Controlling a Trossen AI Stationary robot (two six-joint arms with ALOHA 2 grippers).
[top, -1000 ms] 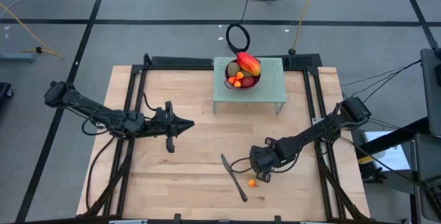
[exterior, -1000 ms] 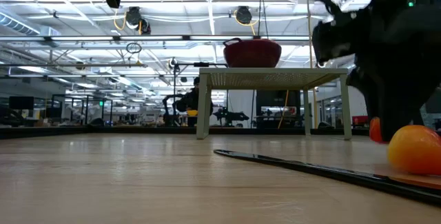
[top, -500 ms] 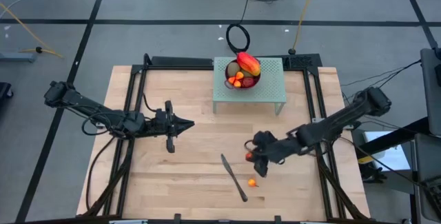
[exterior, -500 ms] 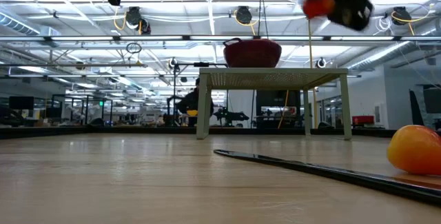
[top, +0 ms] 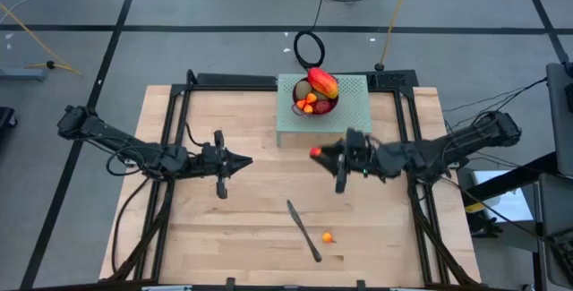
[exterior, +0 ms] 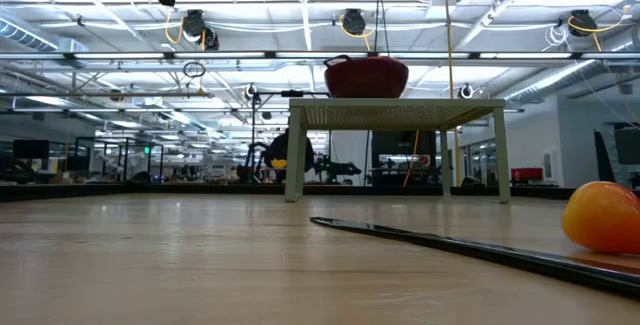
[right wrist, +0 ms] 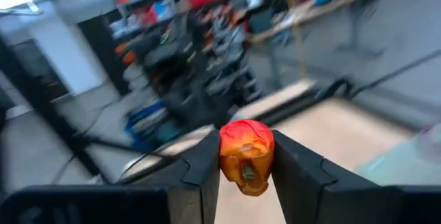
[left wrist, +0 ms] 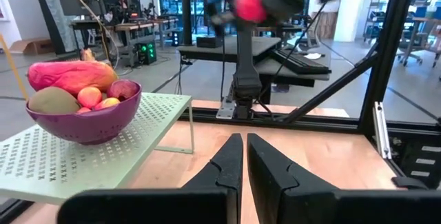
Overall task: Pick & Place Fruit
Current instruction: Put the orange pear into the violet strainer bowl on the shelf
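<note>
The right hand (top: pixel 318 154) pinches a small orange-red fruit (right wrist: pixel 246 155) just before the purple bowl (top: pixel 315 105), evidently for dropping in, while the left hand (top: pixel 246 159) waits shut and empty.

Overhead straight down; tabletop-level toward the green stand (exterior: pixel 396 115); wrist views close, the left sharing that stand.

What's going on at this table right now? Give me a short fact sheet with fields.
Right gripper: shut on a small orange-red fruit, raised near the green perforated stand
Left gripper: shut, empty, waiting over the table's left half
Purple bowl: on the stand, holding fruit
On the wooden table: long dark-handled knife, tiny orange fruit
</note>
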